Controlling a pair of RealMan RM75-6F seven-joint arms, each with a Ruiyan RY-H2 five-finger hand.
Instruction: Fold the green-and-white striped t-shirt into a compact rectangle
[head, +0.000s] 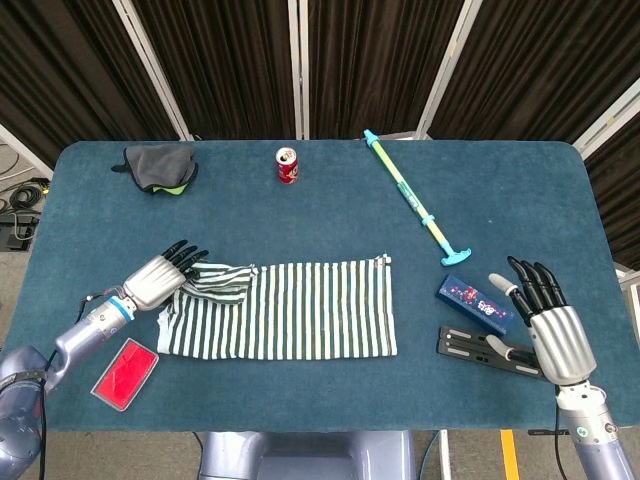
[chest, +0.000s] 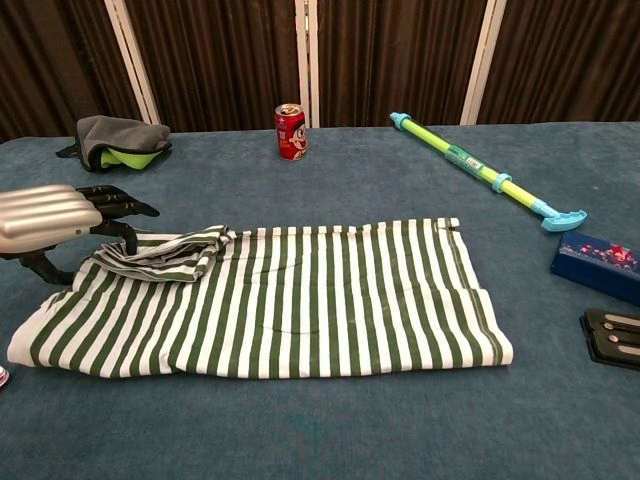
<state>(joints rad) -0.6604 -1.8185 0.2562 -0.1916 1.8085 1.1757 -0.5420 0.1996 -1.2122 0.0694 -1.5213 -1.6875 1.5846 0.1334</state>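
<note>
The green-and-white striped t-shirt (head: 285, 310) (chest: 280, 300) lies flat as a wide rectangle at the table's front middle. One sleeve (head: 220, 278) (chest: 165, 250) is folded in over its upper left corner. My left hand (head: 163, 277) (chest: 55, 215) reaches in from the left, and its spread dark fingers (chest: 120, 205) lie over the sleeve's left end. I see no cloth pinched in it. My right hand (head: 548, 318) rests open at the front right, well away from the shirt and absent from the chest view.
A red can (head: 288, 165) and a grey-green cloth bundle (head: 160, 167) sit at the back. A green-and-blue stick (head: 415, 200) lies diagonally at the back right. A blue box (head: 475, 303) and a flat black item (head: 490, 350) lie beside my right hand. A red card (head: 125, 372) lies front left.
</note>
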